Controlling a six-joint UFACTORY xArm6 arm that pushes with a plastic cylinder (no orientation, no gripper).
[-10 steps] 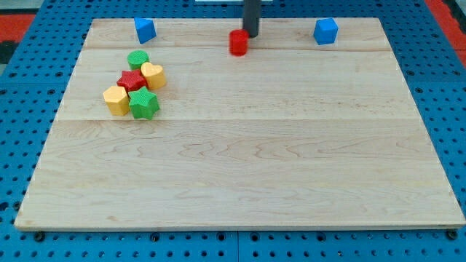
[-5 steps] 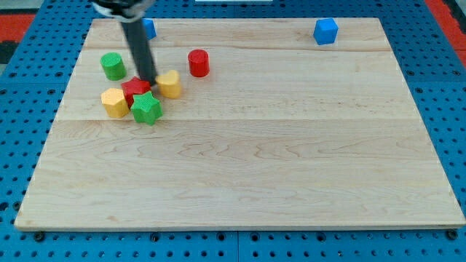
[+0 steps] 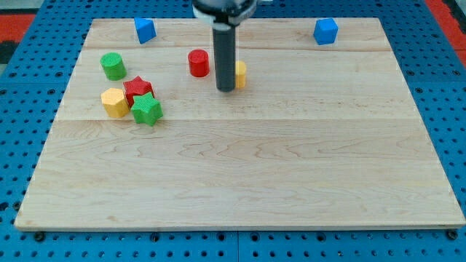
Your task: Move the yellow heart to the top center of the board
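The yellow heart (image 3: 239, 74) lies in the upper middle of the wooden board (image 3: 240, 167), mostly hidden behind my dark rod. My tip (image 3: 226, 89) rests on the board right against the heart's left side. A red cylinder (image 3: 198, 62) stands just to the left of the rod.
A green cylinder (image 3: 112, 65) stands at the upper left. Below it a red star (image 3: 137, 89), a yellow block (image 3: 114, 102) and a green star (image 3: 146, 110) huddle together. A blue triangle sits at the top left (image 3: 145, 30) and a blue cube at the top right (image 3: 325, 31).
My rod swept from the top centre to the left cluster, then back right. The yellow heart slid right and up out of the cluster. The red and green cylinders shifted left.
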